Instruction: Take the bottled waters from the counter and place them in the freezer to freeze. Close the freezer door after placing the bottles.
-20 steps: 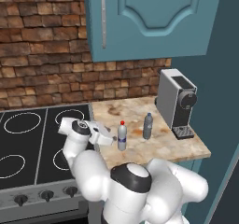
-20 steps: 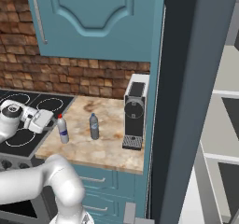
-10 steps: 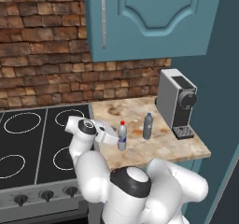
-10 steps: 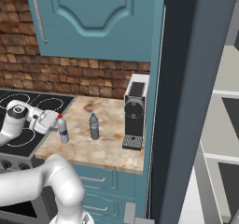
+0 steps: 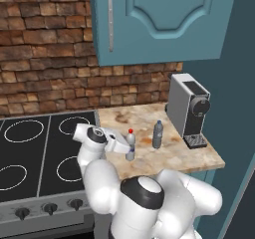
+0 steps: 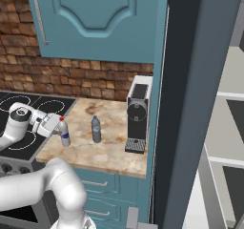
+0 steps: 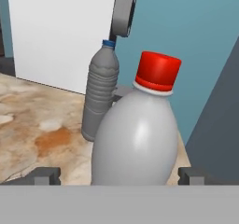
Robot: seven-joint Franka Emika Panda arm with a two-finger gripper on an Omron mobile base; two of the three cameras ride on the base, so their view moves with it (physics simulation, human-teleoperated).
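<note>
Two dark fingertips of the pincer stand spread wide, one on each side of the lower body of the red-capped bottle, with a visible gap on both sides; nothing is pinched. In the left base view the pincer reaches level from 9 o'clock to the red-capped bottle, which stands upright near the front left of the counter. At 3 o'clock from it, near but apart, the grey-blue bottle stands upright on the same counter. A coffee machine sits at 3 o'clock of that bottle, toward the counter's right end. A black stove top adjoins the counter at 9 o'clock. In the right base view the freezer rises at 3 o'clock of the counter, with pale shelves showing beyond its dark edge.
</note>
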